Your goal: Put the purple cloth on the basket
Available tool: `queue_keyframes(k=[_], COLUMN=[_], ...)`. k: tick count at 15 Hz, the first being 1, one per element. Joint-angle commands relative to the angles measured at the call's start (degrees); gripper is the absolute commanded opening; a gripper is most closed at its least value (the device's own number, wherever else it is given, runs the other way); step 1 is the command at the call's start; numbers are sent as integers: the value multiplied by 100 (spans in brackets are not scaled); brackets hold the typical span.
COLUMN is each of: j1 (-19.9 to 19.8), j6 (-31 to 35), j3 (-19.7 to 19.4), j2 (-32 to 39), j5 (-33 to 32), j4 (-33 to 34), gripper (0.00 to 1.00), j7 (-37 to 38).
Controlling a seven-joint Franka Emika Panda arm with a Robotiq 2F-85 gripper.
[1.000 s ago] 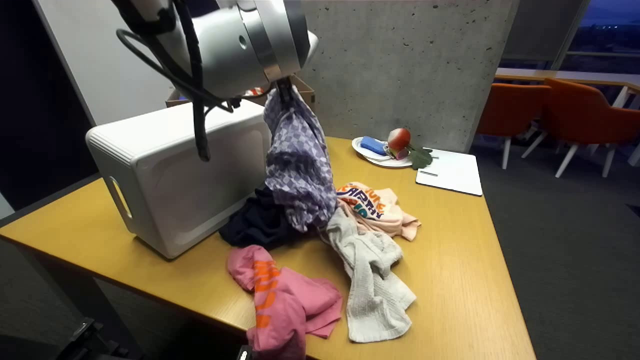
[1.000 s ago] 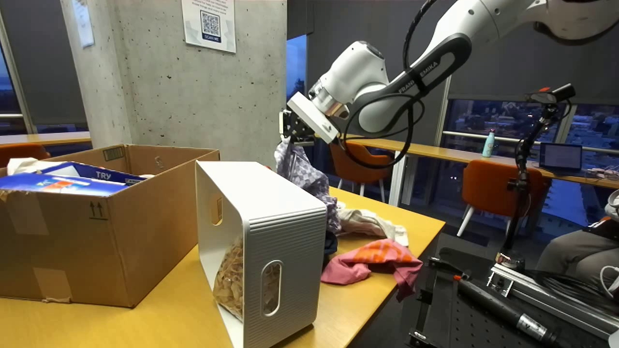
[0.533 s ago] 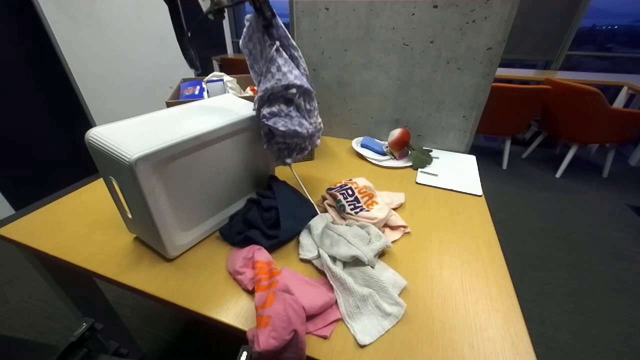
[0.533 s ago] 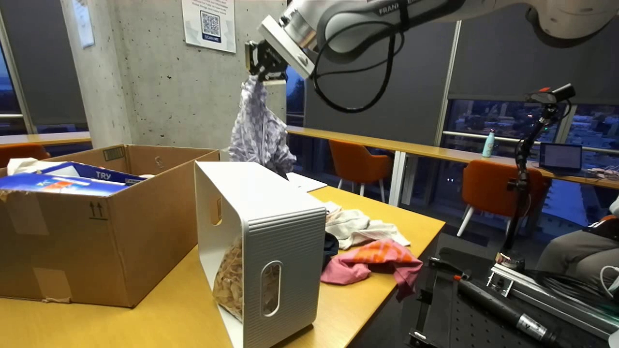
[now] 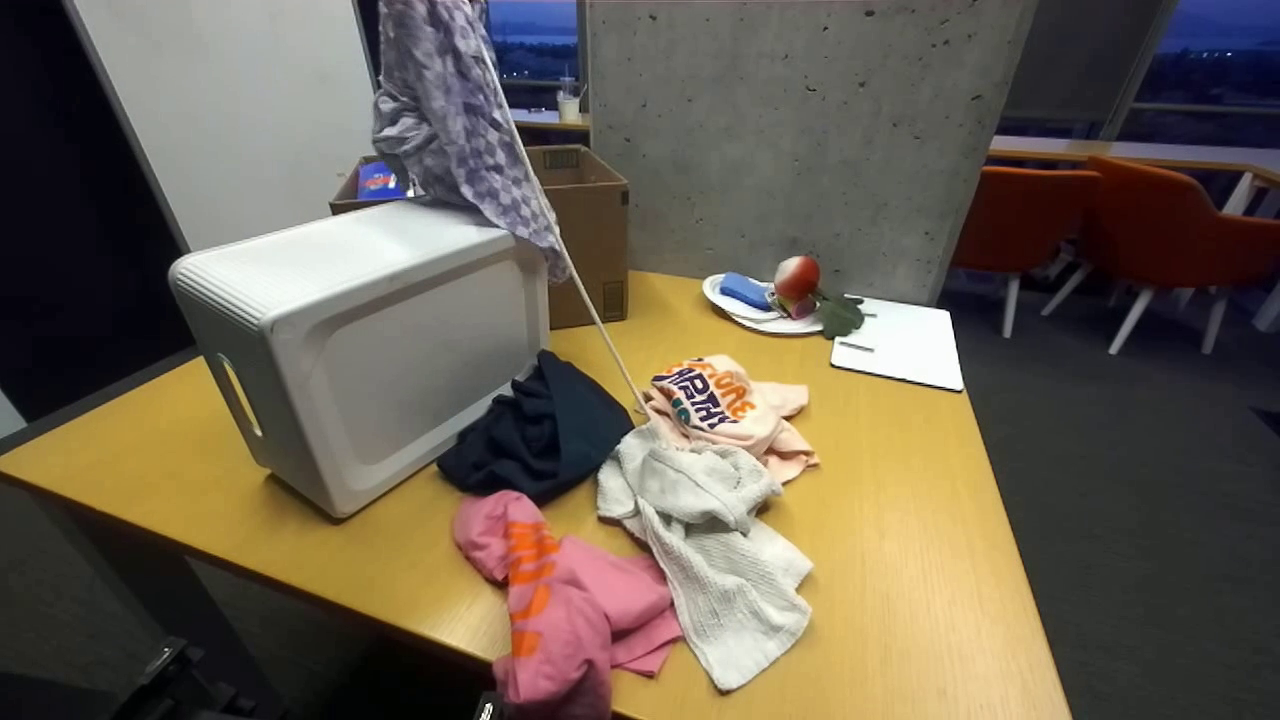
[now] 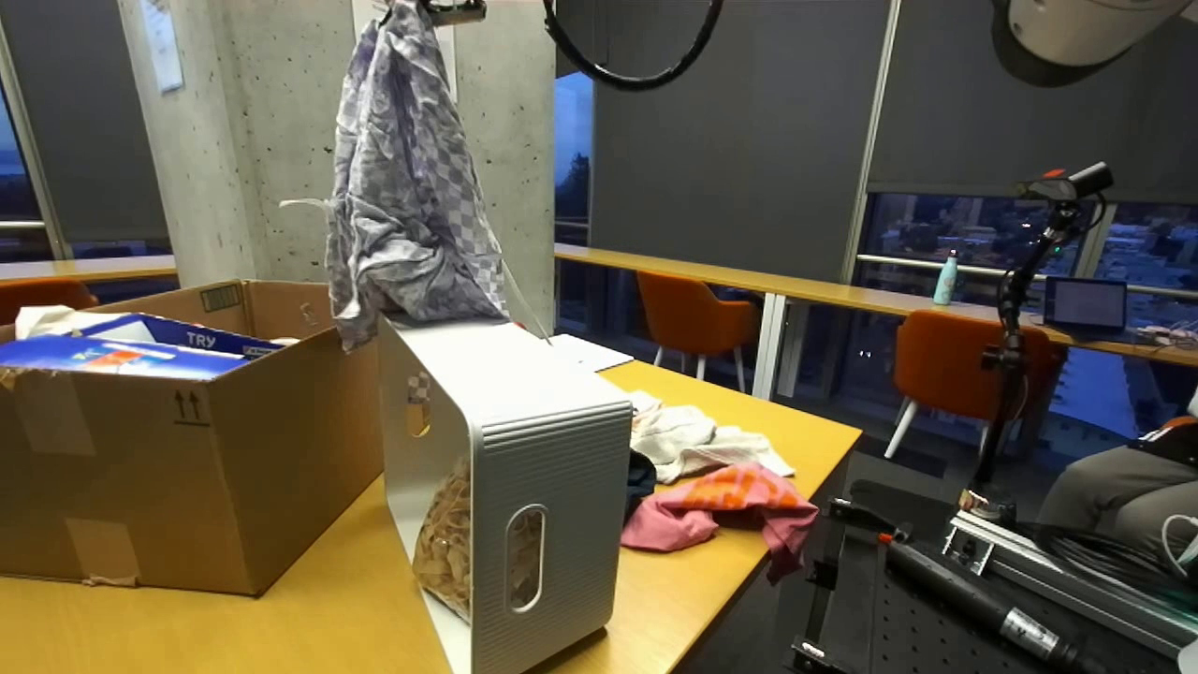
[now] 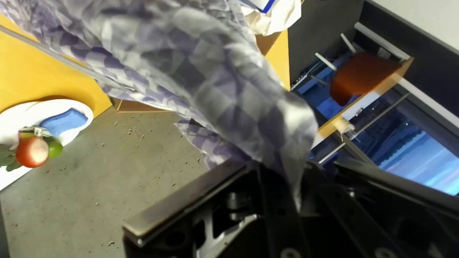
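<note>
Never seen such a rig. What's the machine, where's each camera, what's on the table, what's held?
The machine is one teleoperated robot arm, mostly out of frame; its end is a two-fingered pincer. Two pictures come from cameras outside the robot; the close-up comes from a camera on its wrist. The pincer grips a purple checked cloth, which hangs over one end of a white bin on its side, perhaps the task's basket. On the table are a navy cloth, a pink cloth draped over the edge, a pale grey cloth, a peach cloth, a plate holding a blue sponge, and a cardboard box.
</note>
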Motion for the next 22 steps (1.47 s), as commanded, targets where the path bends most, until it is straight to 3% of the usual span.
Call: queue_keyframes(k=[1,2,3,4,18,20,22], j1=[1337,1544,1296,1439,1566,1604,1635], j6=[-727,-843,-1218,-1369,-3709,-3890,-4092], j3=[-1151,-1387,-702,-889,-883,-916,-998], j2=[30,73,322,322,859,914,913], j5=[948,1186,600,713,845,775,634], j4=[1025,1106,1201,1188,790,807,857], gripper=[1,1,1,1,1,31,45], j7=[-851,-1038,-898,-984,-947,-912,-924])
